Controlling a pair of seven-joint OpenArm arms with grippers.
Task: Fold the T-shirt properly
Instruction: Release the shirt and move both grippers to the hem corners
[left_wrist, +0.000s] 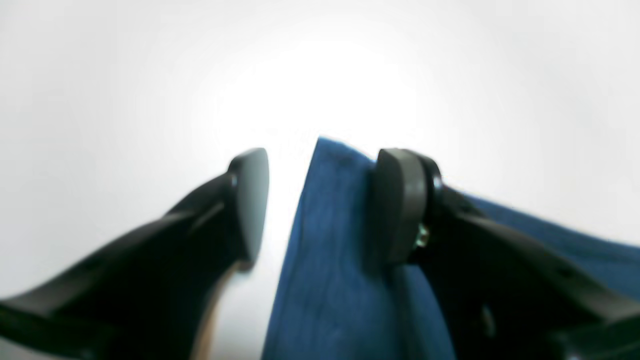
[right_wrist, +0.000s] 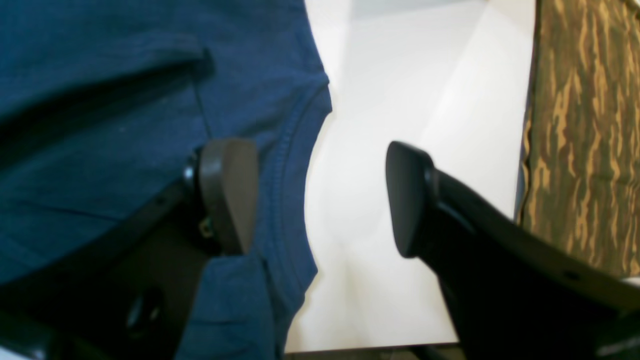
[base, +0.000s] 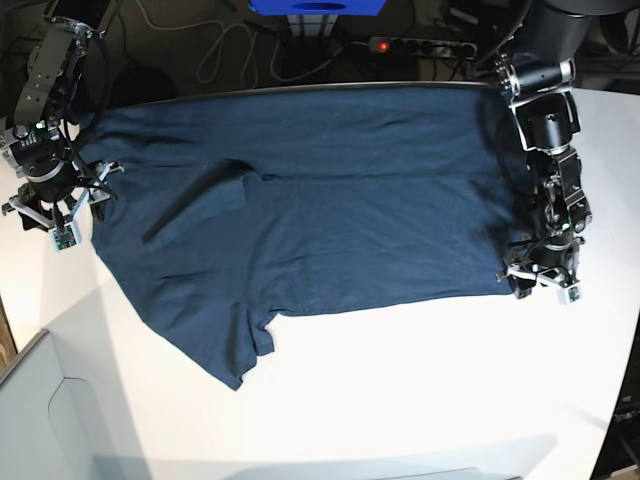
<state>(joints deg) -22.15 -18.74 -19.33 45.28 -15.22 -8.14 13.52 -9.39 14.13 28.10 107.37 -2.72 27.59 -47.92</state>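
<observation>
White table carries the T-shirt, spread flat. Our left hand and right hand gape over opposite edges; next we pinch both.

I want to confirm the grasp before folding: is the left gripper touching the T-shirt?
Not touching. In the left wrist view one finger pad of the open left gripper hovers over the T-shirt edge; the other pad is apart from it.
</observation>
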